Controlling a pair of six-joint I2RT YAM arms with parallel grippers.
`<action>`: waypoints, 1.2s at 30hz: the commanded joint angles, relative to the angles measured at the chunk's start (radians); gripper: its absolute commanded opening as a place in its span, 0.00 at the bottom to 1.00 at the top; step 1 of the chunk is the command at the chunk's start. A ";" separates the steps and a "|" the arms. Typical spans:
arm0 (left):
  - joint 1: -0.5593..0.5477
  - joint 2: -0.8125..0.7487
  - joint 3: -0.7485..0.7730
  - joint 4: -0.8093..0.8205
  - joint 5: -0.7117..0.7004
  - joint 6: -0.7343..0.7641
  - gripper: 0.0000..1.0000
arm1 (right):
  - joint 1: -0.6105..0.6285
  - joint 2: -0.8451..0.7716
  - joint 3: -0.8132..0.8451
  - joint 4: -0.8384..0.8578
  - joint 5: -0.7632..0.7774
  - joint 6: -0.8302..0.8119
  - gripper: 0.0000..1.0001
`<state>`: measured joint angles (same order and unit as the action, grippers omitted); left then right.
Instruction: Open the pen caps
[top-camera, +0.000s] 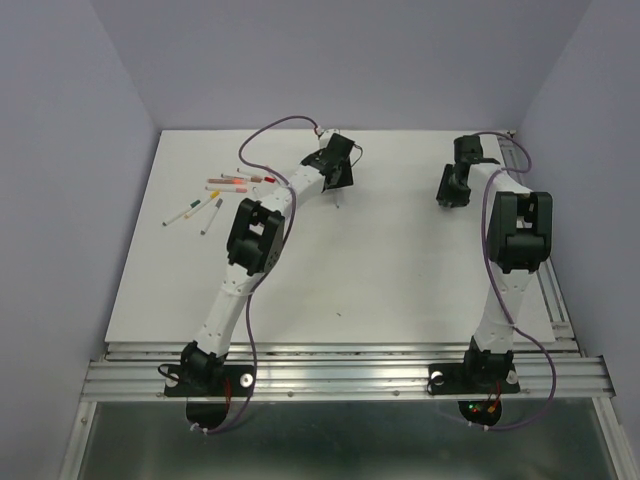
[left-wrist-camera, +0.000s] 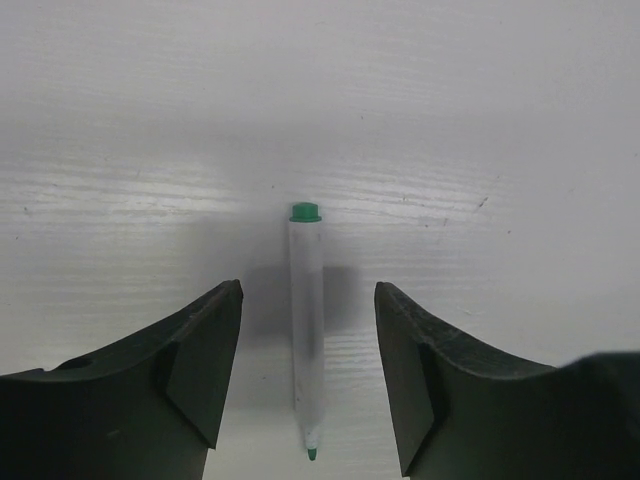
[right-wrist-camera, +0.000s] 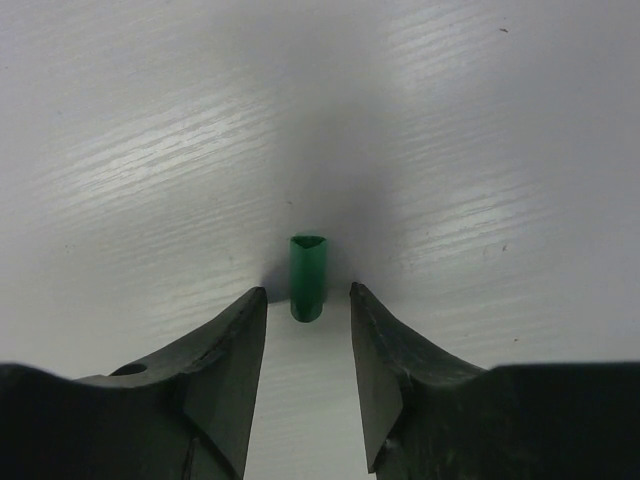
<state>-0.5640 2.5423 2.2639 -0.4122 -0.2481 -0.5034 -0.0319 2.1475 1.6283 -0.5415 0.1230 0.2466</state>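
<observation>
Left wrist: I see my left gripper (left-wrist-camera: 308, 290) wide, straddling a slim white pen (left-wrist-camera: 306, 330). My right gripper (right-wrist-camera: 307, 290) stands slightly parted around a short green plastic cap (right-wrist-camera: 308, 272).

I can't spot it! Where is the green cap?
In the right wrist view, the green cap lies on the white table, just beyond the right end effector.

lettering, labels, brands, numbers, signs: none legible. loose pens (top-camera: 215, 195) on the table (top-camera: 380, 290): too small to make out any print.
</observation>
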 joint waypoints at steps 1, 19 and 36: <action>-0.005 -0.152 -0.015 -0.004 -0.002 0.023 0.68 | -0.002 -0.015 0.036 -0.046 0.017 -0.007 0.46; 0.120 -0.752 -0.658 -0.007 -0.185 -0.067 0.99 | -0.002 -0.538 -0.375 0.245 -0.278 0.159 1.00; 0.251 -0.369 -0.363 -0.195 -0.138 -0.107 0.96 | -0.002 -0.818 -0.685 0.373 -0.292 0.323 1.00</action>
<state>-0.3363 2.1906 1.8317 -0.5591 -0.3786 -0.5884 -0.0319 1.3693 0.9714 -0.2062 -0.2081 0.5518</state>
